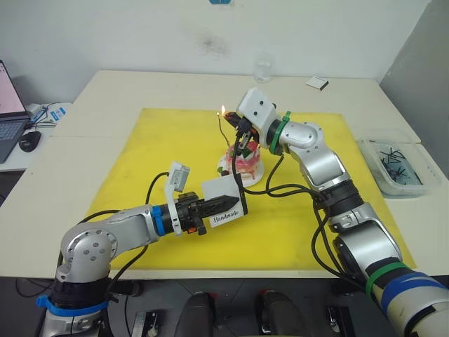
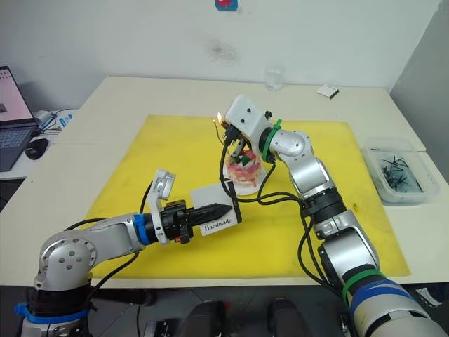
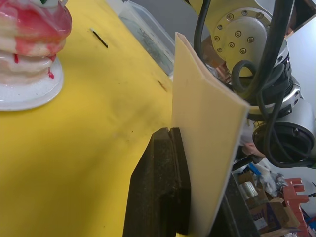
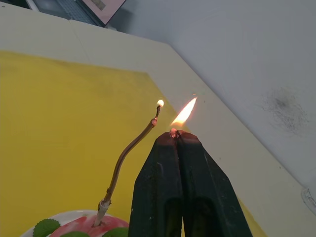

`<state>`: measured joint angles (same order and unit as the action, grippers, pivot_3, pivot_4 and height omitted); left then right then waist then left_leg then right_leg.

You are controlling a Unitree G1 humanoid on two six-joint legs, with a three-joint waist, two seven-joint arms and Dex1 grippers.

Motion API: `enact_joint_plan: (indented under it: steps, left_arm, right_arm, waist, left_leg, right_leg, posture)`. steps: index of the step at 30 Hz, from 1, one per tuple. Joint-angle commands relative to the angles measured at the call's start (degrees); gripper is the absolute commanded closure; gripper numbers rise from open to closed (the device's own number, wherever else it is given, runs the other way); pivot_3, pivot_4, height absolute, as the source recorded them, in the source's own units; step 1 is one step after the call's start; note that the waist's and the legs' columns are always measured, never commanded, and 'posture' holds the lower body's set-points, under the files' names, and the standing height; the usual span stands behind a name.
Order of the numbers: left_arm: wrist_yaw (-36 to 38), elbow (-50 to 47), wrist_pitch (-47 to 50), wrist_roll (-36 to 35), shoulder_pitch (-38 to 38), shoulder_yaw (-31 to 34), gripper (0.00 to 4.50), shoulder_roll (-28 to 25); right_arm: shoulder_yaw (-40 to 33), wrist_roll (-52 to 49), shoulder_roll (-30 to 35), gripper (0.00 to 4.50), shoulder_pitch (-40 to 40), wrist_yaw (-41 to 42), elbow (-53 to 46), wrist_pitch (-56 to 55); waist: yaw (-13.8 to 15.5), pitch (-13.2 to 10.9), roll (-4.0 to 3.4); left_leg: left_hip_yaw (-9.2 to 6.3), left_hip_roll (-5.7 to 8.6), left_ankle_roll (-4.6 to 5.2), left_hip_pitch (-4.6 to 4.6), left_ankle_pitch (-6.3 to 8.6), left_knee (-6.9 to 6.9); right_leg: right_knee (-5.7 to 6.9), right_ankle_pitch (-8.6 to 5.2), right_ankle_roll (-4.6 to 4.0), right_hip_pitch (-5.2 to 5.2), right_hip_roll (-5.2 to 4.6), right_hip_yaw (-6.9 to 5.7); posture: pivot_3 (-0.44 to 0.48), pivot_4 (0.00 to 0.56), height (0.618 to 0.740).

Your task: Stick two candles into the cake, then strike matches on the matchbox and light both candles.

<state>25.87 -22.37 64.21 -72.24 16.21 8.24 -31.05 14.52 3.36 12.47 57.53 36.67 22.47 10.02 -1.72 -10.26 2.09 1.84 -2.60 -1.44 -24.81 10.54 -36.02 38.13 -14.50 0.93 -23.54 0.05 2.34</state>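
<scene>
Fingers of the left gripper [image 1: 223, 202], head view: closed on the flat white "Handmade" matchbox [image 1: 226, 200], held above the yellow mat [image 1: 154, 154] just before the small pink layered cake on its white plate [image 1: 242, 163]. Left wrist view: black fingers [image 3: 158, 192] clamped against the matchbox's pale face [image 3: 207, 128], cake [image 3: 29, 29] beyond. Right wrist view: right gripper [image 4: 176, 135] fingertips pressed together on a burning match [image 4: 174, 132], flame beside the lit tip of the thin curved tan-brown candle [image 4: 129, 155] standing in the cake.

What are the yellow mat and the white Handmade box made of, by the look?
Yellow mat: probably soft matte rubber or foam sheet; it lies flat, with no glare and faint scuffs. White Handmade matchbox: seemingly thin cardboard, matte, with a slightly bowed panel, pinched in the left claw.
</scene>
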Motion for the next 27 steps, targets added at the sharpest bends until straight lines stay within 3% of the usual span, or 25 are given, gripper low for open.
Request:
enact_joint_plan:
  steps: [1,6,10,14,18,23,27]
  left_arm:
    - [1.00,-0.84,-0.68,-1.25,0.77,0.17,4.50,-0.02]
    - [0.95,-1.03,-0.73,-1.34,0.61,0.01,4.50,0.17]
    - [1.15,-1.34,-0.63,-1.66,0.03,0.32,4.50,-0.17]
    - [1.78,-1.96,-0.46,-1.81,-0.72,0.06,4.50,-0.67]
    - [2.09,-2.33,-0.42,-2.20,-1.00,-0.10,4.50,-0.77]
    - [3.41,-2.09,-0.39,-2.22,-0.85,-1.47,4.50,-0.36]
    - [4.68,-0.97,-0.95,-0.70,0.72,-3.53,4.50,0.64]
  right_arm:
    - [-1.34,-0.32,0.26,4.48,0.92,-0.16,-2.94,-0.10]
    - [-2.14,-0.76,0.66,4.48,0.68,-0.46,-4.56,0.58]
    - [-4.33,-4.12,3.15,4.48,0.54,2.44,-15.66,8.32]
    - [-11.53,-18.02,4.63,4.48,0.20,6.07,-29.97,25.84]
    - [-21.46,-29.24,10.45,4.48,-3.15,6.60,-39.72,38.30]
    - [-31.68,-21.86,21.05,4.48,-14.98,-2.76,-35.13,35.47]
    - [-34.67,-9.26,29.02,4.48,-24.56,-13.71,-23.71,23.21]
  waist:
    - [-0.01,0.00,0.00]
    - [-0.01,0.00,0.00]
    - [0.06,-0.01,-0.02]
    - [0.08,-0.01,-0.02]
    - [0.30,-0.01,-0.01]
    - [0.77,0.06,0.10]
    - [0.69,0.02,0.02]
  left_leg:
    - [0.01,0.00,0.00,0.00,0.00,0.00]
    - [0.00,0.00,0.00,0.00,0.00,0.01]
    - [0.00,0.00,0.00,-0.01,0.00,0.01]
    - [-0.01,-0.01,0.00,-0.02,0.01,0.06]
    - [-0.11,-0.06,0.00,-0.02,0.00,0.05]
    - [-0.04,0.10,0.00,0.00,0.00,-0.02]
    - [0.25,0.24,0.04,0.00,-0.01,0.00]
  right_leg:
    - [0.00,0.00,0.00,0.00,0.00,0.01]
    - [-0.01,0.00,0.00,0.00,0.00,0.00]
    - [-0.01,0.00,0.00,-0.01,0.00,0.00]
    - [-0.02,-0.01,0.00,-0.02,-0.07,-0.02]
    - [-0.02,-0.02,-0.02,0.00,-0.17,-0.05]
    - [-0.16,-0.36,-0.13,0.14,-0.33,0.02]
    - [-0.15,-0.34,-0.09,0.00,-0.41,0.16]
  posture:
    - [0.000,0.150,0.740]
    - [0.000,0.150,0.740]
    - [0.000,0.150,0.740]
    - [0.000,0.150,0.740]
    - [0.000,0.150,0.740]
    - [0.000,0.150,0.740]
    - [0.000,0.150,0.740]
